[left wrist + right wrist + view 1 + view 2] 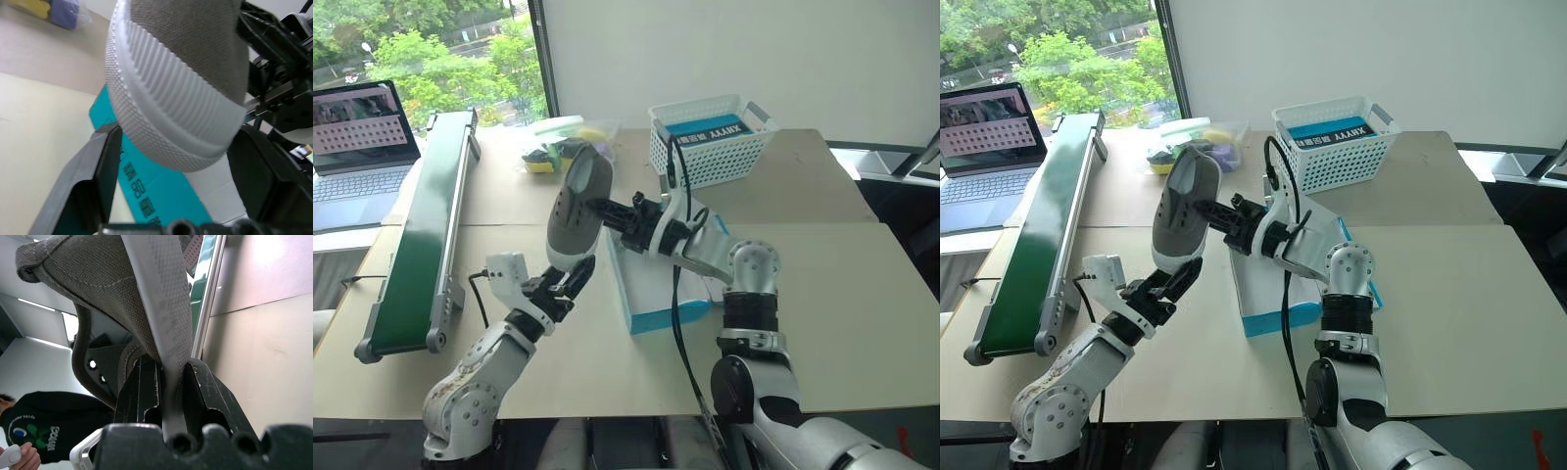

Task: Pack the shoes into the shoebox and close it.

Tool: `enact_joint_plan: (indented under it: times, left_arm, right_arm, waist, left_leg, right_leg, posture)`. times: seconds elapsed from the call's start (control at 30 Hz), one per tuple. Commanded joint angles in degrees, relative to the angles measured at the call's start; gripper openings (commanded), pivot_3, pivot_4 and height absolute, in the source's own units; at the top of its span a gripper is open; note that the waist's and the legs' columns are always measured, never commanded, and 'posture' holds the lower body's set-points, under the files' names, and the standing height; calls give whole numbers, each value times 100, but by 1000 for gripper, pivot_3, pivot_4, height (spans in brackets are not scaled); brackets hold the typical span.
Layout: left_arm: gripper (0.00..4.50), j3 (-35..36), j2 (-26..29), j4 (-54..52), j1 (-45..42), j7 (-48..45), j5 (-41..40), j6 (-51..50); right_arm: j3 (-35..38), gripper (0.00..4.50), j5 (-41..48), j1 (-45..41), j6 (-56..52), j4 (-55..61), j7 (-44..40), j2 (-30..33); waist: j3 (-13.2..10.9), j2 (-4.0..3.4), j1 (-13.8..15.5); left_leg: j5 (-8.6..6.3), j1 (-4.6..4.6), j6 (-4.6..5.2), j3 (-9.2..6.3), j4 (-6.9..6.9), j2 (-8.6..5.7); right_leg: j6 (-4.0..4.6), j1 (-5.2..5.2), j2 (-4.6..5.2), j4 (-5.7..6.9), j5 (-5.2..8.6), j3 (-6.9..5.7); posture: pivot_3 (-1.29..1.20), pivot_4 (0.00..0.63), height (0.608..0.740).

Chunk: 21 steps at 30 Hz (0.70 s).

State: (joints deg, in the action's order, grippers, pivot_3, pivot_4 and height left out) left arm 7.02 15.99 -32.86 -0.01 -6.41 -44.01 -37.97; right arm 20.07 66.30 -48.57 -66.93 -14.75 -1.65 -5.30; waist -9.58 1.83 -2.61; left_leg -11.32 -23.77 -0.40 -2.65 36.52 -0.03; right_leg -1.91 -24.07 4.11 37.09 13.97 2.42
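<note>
One grey-taupe shoe (576, 206) with a white rubber sole hangs upright in the air, left of the shoebox (671, 317). My right gripper (607, 211) is shut on the shoe's side; the right wrist view shows the white rubber sole edge pinched between both fingers (142, 387). My left gripper (570, 284) sits under the shoe's lower end, open. In the left wrist view its fingers (95, 176) stand on either side of the white ribbed rubber end (181, 98). The bright blue shoebox is white inside, lies on the table, and is partly hidden by my right arm.
A white lattice basket (710, 142) holding a blue box stands at the back. A green conveyor (421, 245) runs along the left, with a laptop (357, 147) beyond it. A clear bag of small items (558, 147) lies behind the shoe. A person in black (44, 431) stands nearby.
</note>
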Motion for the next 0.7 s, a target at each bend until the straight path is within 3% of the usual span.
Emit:
enact_joint_plan:
  times: [0.03, 0.23, 0.4, 0.57, 0.7]
  left_arm:
    - [3987, -33, 281, -179, 114, -169, 379, 123]
    - [3987, -132, 1286, -607, 673, -849, 889, 136]
    - [3987, -253, 1689, -525, 817, -1304, 1221, 315]
    - [3987, -473, 1541, -246, 641, -1454, 1453, 449]
    - [3987, -732, 1348, -184, 548, -1461, 1678, 534]
  right_arm:
    - [97, 259, -54, -486, 549, -68, -14, -93]
    - [-287, 259, -1082, -1414, 346, -804, -476, 1635]
    - [-1432, 259, -2000, -2008, -517, -1092, -1216, 2873]
    - [-2303, 259, -2516, -2335, -1364, -1210, -1688, 3193]
    - [-2869, 259, -3123, -2165, -1210, -1468, -1903, 3076]
  waist:
    - [0, 0, 6]
    - [-14, -18, 58]
    - [-15, -18, 34]
    - [-23, -31, -25]
    - [-23, -30, -4]
  left_leg:
    - [0, 0, 0, 0, 0, 0]
    - [0, -6, 0, 1, -1, 0]
    - [0, -8, 1, 7, -10, -2]
    - [0, -8, 1, 15, -11, 2]
    - [-1, -5, 2, 15, -11, 4]
  right_leg:
    - [0, 1, 1, -1, 0, 0]
    - [1, -8, 1, -3, 0, -3]
    - [-2, -7, 7, -18, 2, -3]
    - [0, -15, 4, -10, 2, 6]
    - [0, -10, 1, -10, 1, 7]
  posture:
    - [0, 150, 739]
    - [0, 150, 739]
    - [0, 150, 739]
    - [0, 150, 739]
    - [0, 150, 739]
